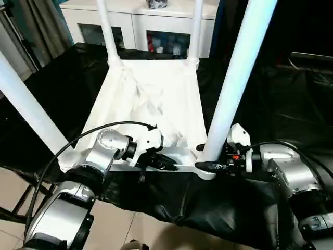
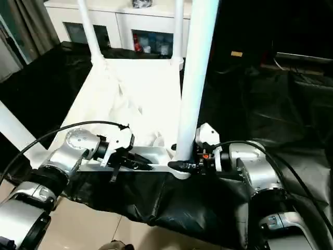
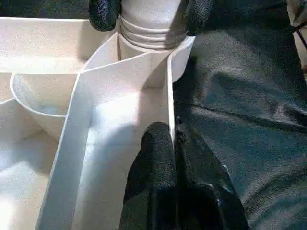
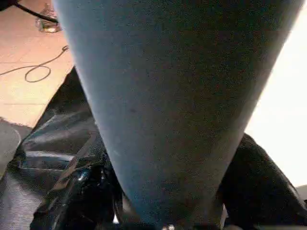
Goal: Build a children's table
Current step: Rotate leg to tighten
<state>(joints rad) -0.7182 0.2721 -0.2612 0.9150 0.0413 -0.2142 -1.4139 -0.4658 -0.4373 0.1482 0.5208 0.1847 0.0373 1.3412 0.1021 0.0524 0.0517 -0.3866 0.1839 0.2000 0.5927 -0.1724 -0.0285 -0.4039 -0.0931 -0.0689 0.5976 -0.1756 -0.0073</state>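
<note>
The white tabletop (image 1: 151, 99) of the children's table lies underside up on the black cover. Its legs stand upright in the corner sockets: two far ones (image 1: 106, 31) (image 1: 195, 28), the near left leg (image 1: 26, 109) and the near right leg (image 1: 234, 78). My left gripper (image 1: 166, 164) is shut on the thin near rim wall (image 3: 170, 96) of the tabletop, one finger on each side. My right gripper (image 1: 208, 165) clasps the base of the near right leg, just above its socket. Its black fingers (image 3: 103, 12) press against both sides of the threaded end.
The black-covered work table (image 1: 281, 94) ends just in front of the tabletop's near rim, with tiled floor (image 1: 140, 229) below. A white glass-door cabinet (image 1: 140, 26) stands behind the table. A black cable (image 1: 62, 151) loops over my left forearm.
</note>
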